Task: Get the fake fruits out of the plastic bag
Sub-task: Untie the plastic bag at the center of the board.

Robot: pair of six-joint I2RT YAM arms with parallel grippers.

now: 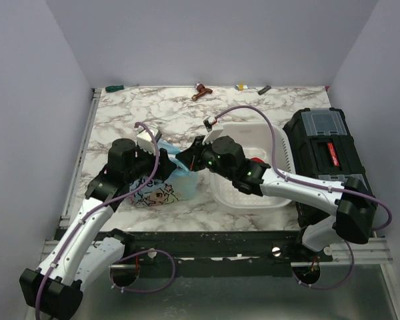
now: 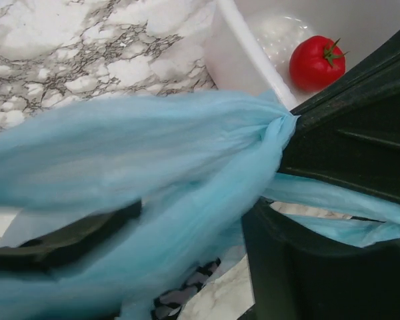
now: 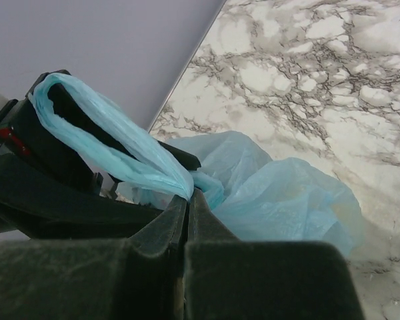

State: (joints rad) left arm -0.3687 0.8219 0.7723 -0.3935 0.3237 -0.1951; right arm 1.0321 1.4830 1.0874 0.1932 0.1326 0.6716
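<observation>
1. Plastic bag [image 1: 180, 181] sits just left of the white basket [image 1: 243, 200], its top pulled taut between both grippers.
2. Right gripper [image 3: 187, 203]: fingers clamped together on a bag handle.
3. Left gripper [image 2: 190, 223]: fingers apart, bag film draped over them.

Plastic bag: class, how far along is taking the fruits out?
Done: nothing yet. No fruit shows on the table, only a red fruit in the basket. In hand: the right gripper pinches the bag at its gathered top, and the bag drapes over the open left gripper. Left: getting the fruits out; none shows.
</observation>
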